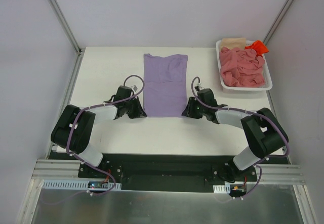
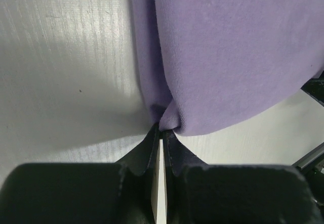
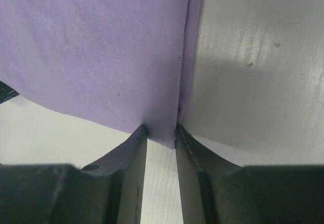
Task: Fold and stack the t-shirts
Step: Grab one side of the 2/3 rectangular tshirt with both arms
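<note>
Lavender t-shirt (image 1: 164, 85), near hem half-gripped: left pincer (image 2: 161, 129) tight on corner, right pincer (image 3: 161, 131) ajar.

lavender t-shirt (image 1: 165, 85) folded narrow, pink t-shirt (image 1: 243, 68) crumpled

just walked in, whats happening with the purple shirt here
Two robot arms are working on a purple t-shirt lying flat on the table, sleeves already folded in. The left gripper is shut on its near left corner; the right gripper has its jaws slightly apart around the near right corner. More shirts wait bunched in the white basket.
</note>
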Robot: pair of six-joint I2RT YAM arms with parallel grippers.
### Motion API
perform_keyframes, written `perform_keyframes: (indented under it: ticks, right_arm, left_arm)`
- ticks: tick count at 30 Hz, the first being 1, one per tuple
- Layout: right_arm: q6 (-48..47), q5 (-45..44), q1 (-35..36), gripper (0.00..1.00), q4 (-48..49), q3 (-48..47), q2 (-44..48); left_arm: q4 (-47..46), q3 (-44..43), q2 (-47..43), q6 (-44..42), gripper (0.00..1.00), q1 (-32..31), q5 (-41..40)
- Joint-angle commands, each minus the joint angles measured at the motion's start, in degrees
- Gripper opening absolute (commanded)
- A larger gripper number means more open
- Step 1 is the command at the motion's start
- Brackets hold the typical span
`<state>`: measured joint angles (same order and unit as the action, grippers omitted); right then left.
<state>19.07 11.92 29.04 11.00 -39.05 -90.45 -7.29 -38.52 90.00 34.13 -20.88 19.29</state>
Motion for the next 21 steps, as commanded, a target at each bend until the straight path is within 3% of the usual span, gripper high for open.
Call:
perform_keyframes:
  ticks: [1, 6, 14, 18, 21]
  right_arm:
    - [-1.05, -1.12, 0.05, 0.29, -5.21, 0.73, -0.16]
    - [-1.14, 2.04, -0.03, 0.01, -4.59, 0.73, -1.22]
    - [-1.4, 9.94, 0.05, 0.01, -5.2, 6.17, 7.74]
    - [-1.14, 19.78, 0.93, 0.01, -9.32, 7.76, 13.36]
    - [-2.45, 24.45, 2.6, 0.0, -18.45, 7.5, 19.15]
  left_arm:
    - [0.08, 1.78, -0.61, 2.34, 0.0, 0.23, -2.32]
    - [-0.71, 3.18, -1.05, 3.75, 0.0, 0.23, -0.39]
    - [4.04, 11.96, -12.98, 7.0, 0.0, -0.56, -1.19]
    - [7.1, 16.45, -26.15, 8.14, 0.0, -3.1, -0.57]
    - [13.16, 18.3, -38.54, 8.85, 0.0, -5.74, -0.39]
